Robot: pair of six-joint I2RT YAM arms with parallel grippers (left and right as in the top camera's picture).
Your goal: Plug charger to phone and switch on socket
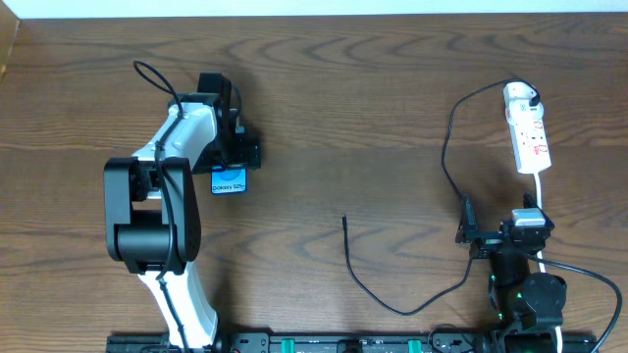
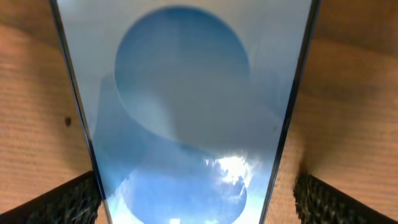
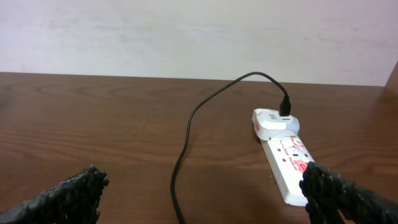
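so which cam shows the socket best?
Right wrist: socket is close, red marks and plugged-in charger plug visible. Overhead shows it whole but small, at the right. Left wrist shows only the phone.

The brown wooden table (image 1: 324, 118) shows streaked grain under a low satin sheen. On it, the slim black-edged phone (image 2: 186, 112) has a glossy glass screen catching glare. The short white power strip (image 3: 292, 165) is smooth, faintly shiny plastic; the thin black charger cable (image 3: 186, 134) looks matt. The black finger pads (image 3: 68, 196) are rough, knobbly.
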